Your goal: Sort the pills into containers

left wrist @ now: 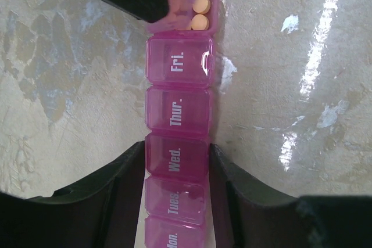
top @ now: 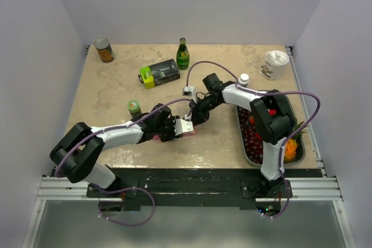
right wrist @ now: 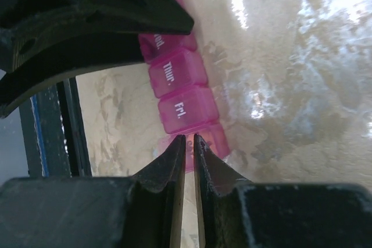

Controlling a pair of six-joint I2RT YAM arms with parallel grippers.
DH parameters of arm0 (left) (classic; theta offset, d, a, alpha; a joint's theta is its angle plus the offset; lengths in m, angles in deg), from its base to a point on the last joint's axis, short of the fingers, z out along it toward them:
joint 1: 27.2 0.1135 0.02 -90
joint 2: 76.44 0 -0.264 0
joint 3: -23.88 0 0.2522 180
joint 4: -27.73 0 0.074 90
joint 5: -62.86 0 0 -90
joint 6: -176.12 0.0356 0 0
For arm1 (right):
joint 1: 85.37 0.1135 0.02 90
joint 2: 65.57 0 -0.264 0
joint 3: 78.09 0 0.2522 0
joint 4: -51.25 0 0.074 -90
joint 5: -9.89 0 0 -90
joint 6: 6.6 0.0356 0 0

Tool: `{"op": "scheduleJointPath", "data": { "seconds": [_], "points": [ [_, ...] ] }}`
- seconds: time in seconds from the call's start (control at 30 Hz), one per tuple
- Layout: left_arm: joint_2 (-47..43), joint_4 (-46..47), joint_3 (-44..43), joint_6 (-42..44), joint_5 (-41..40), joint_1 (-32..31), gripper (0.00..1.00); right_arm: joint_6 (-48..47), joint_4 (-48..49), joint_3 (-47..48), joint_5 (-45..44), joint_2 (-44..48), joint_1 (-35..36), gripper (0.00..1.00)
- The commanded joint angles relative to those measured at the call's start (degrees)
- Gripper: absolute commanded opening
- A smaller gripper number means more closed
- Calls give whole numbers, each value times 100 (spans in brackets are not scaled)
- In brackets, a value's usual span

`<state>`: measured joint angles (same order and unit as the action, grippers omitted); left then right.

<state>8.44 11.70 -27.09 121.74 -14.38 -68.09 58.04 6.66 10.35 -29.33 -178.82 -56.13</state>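
Note:
The containers (left wrist: 177,105) are one pink translucent strip of lidded compartments lying on the beige table, marked Mon. to Fri. in the left wrist view. My left gripper (left wrist: 177,152) is shut on the strip, its fingers pressing both sides of the Wed. compartment. The end compartment beyond Fri. stands open with orange pills (left wrist: 200,4) inside. My right gripper (right wrist: 189,139) hangs over that open end, jaws shut to a thin slit. Whether the lid is pinched is hidden. From above, both grippers (top: 181,127) (top: 195,121) meet over the pink strip (top: 190,134).
A dark fruit tray (top: 299,155) lies at the right, with a white-capped bottle (top: 243,79) behind it. Farther back stand a green bottle (top: 183,54), a green-black box (top: 160,74), a can (top: 104,50) and a white cup (top: 274,64). A green-lidded jar (top: 134,107) sits by the left arm.

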Motion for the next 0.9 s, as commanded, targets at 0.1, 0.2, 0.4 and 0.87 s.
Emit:
{"op": "scheduleJointPath", "data": {
  "seconds": [0.1, 0.2, 0.4, 0.87],
  "points": [
    [231, -327, -181, -397, -27, 45, 9, -67, -372, 56, -928, -65, 285, 14],
    [274, -327, -199, -459, 34, 54, 8, 58, -336, 91, -1325, -180, 267, 13],
    [266, -354, -199, -459, 87, 54, 6, -380, -714, 451, -387, 460, 197, 14],
    [345, -407, -251, -494, 122, 54, 2, -206, -775, 206, -1085, -72, 188, 12]
  ]
}}
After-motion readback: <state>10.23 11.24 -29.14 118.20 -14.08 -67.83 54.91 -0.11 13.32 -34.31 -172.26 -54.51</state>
